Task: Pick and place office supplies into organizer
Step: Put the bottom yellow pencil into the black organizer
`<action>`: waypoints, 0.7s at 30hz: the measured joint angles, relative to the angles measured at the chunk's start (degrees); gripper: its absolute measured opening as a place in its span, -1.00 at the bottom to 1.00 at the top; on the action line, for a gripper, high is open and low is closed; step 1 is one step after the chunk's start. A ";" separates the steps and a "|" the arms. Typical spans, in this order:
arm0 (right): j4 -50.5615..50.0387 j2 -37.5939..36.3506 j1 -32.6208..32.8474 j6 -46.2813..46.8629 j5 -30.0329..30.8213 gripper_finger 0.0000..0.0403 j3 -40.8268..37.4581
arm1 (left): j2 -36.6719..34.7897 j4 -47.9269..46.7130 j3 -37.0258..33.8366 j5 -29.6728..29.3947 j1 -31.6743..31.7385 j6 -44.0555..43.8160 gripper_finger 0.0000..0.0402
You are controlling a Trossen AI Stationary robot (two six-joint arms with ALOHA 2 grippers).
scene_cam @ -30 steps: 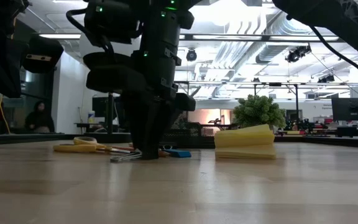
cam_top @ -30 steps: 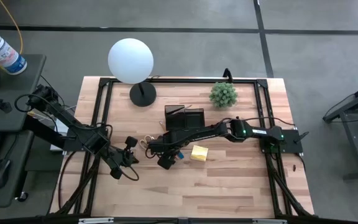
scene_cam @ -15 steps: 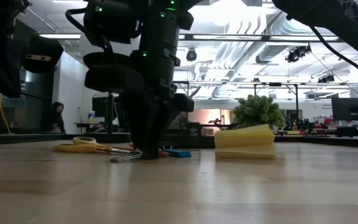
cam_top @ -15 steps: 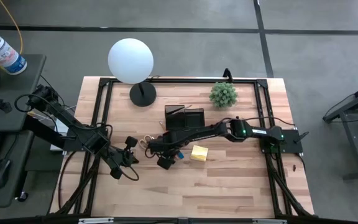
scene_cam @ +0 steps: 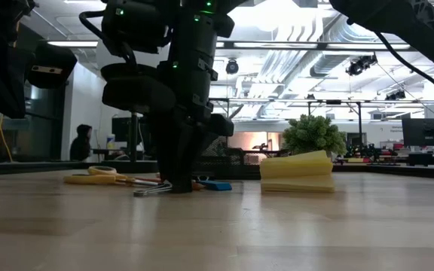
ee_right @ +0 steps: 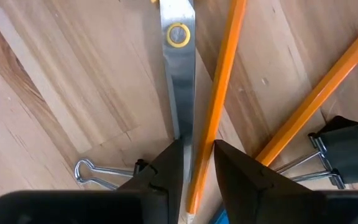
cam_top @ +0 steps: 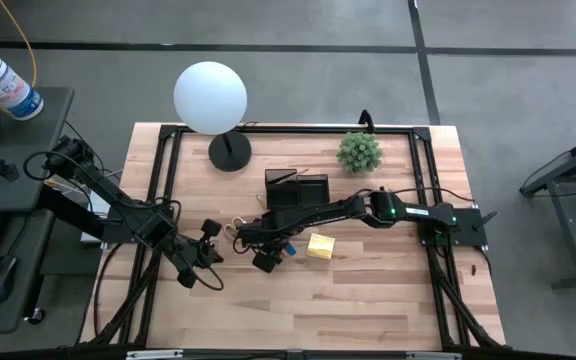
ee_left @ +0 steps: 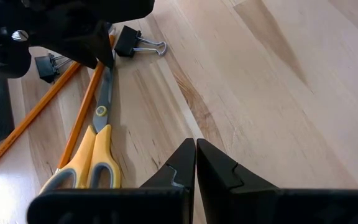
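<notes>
Office supplies lie in a loose cluster on the light wooden table (cam_top: 368, 300), just in front of the small black rectangular organizer (cam_top: 296, 189), and the right gripper (ee_right: 196, 163) covers much of that cluster in the high view. From above only the yellow sticky-note pad (cam_top: 320, 245) shows whole; the rest is partly hidden under the dark arm. In the low view the same gripper stands as a black column whose tips reach the tabletop among the items, hiding what lies behind it.

The right wrist view shows more. An orange pencil (ee_right: 219, 99) runs straight between the two dark fingers (ee_right: 164, 174), which stand close on either side of it — whether they actually press on it cannot be told. The steel blade of the yellow-handled scissors (ee_left: 95, 155) lies just beside that pencil, its tip going under one finger. A second orange pencil (ee_right: 325, 87) crosses at an angle, cut off by the picture's edge. One black binder clip (ee_right: 340, 149) sits by it, and the wire loop of another clip (ee_right: 92, 171) sticks out from behind the finger, its body hidden.

The left gripper (ee_left: 195, 163) hangs near the table's left front, well apart from the organizer, its fingers closed together on nothing. Its wrist view shows the scissors' yellow handles, both pencils partly under the right arm's dark bulk, and a black binder clip with silver wire handles (ee_left: 135, 45) lying free on the wood.
</notes>
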 joint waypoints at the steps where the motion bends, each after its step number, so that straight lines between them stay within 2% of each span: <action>1: 0.00 0.00 -0.07 0.00 -0.02 -0.58 0.00 | 0.00 0.00 0.00 0.00 0.00 0.00 -0.97; 12: 0.02 0.00 -0.42 -1.47 0.00 -0.95 0.02 | 0.00 0.00 0.00 0.00 -0.02 0.00 -0.97; 21: -1.04 0.17 -0.49 -1.98 1.83 -0.99 2.77 | 0.00 -0.04 0.01 0.00 0.00 0.00 -0.97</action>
